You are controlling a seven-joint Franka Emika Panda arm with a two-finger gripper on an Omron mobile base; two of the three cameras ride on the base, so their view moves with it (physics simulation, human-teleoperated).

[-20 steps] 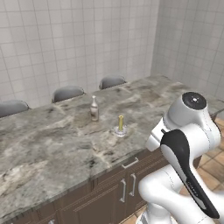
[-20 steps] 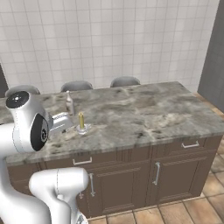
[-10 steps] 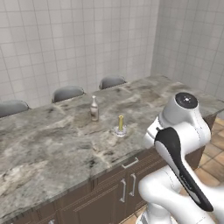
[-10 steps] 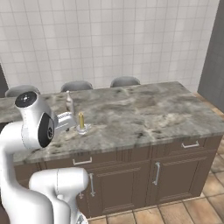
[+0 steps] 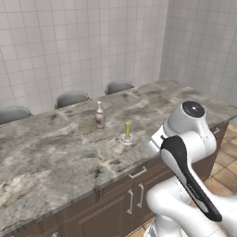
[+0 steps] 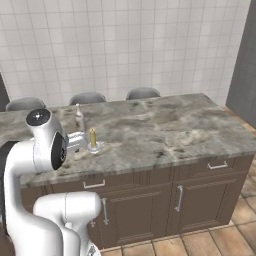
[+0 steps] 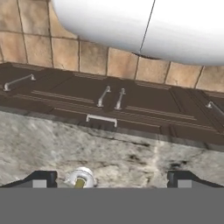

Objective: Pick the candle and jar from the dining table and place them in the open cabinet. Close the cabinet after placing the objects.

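Hand view looks down past the gripper (image 7: 111, 177), whose two dark tips sit far apart at the bottom edge, spread wide with nothing between them but air. Just right of the left tip, the round holder and yellow top of the candle (image 7: 80, 179) peek in, so the candle lies below the hand and toward the left finger rather than centred in the gap. Beyond it runs the marble worktop (image 7: 131, 153), then the dark drawer and door fronts (image 7: 131, 111) with silver handles.

From the left base camera the candle (image 5: 127, 132) stands upright near the worktop's front edge, its long axis vertical, just ahead of the arm's wrist. A clear glass bottle (image 5: 99, 115) stands a little farther back and to the left, apart from the candle. Three grey chair backs (image 5: 71, 98) show behind the far edge, against the tiled wall.

I judge the next move needs a small shift to centre the candle between the fingers before descending. An open cabinet cannot be made out.
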